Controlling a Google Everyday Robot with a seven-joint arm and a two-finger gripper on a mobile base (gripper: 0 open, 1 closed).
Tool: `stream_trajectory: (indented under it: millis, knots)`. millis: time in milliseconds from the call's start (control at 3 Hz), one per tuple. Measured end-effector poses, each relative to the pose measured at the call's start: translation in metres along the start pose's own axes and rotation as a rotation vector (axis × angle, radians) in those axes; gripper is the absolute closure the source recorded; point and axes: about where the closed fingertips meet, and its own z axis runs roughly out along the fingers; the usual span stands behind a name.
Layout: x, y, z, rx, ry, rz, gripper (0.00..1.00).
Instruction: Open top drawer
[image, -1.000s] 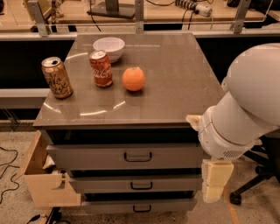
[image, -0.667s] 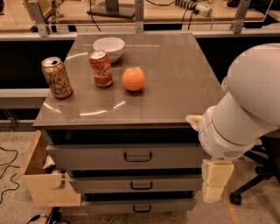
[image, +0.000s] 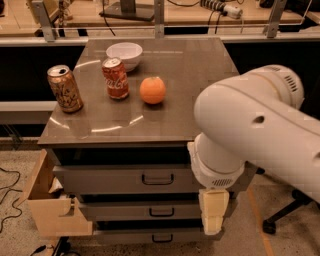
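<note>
The top drawer (image: 115, 179) is the widest grey front just under the cabinet's top, and it looks closed. Its dark loop handle (image: 157, 179) sits at the centre. My gripper (image: 214, 211) hangs down cream-coloured from the big white arm (image: 250, 125). It is in front of the right part of the drawer fronts, right of the handle and at about the height of the middle drawer (image: 150, 211). It does not touch the handle. The arm hides the cabinet's right front corner.
On the cabinet top (image: 175, 65) stand a gold can (image: 65, 88), a red cola can (image: 115, 78), an orange (image: 152, 90) and a white bowl (image: 124, 53). A tan wooden box (image: 47, 207) sticks out at the cabinet's left. A chair base (image: 285, 215) stands at the right.
The arm has swung left and nearer to the camera, now covering the cabinet's right front corner. The gripper has moved left along the drawer fronts. The drawers and the things on top have not moved.
</note>
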Motion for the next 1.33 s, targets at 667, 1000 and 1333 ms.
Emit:
stream_trajectory:
  millis: [667, 1000, 1333]
  knots:
    - [-0.037, 0.012, 0.051, -0.048, 0.054, -0.045, 0.00]
    - [-0.051, 0.015, 0.066, -0.060, 0.041, -0.057, 0.00]
    - [-0.064, 0.014, 0.078, -0.066, 0.020, -0.063, 0.00]
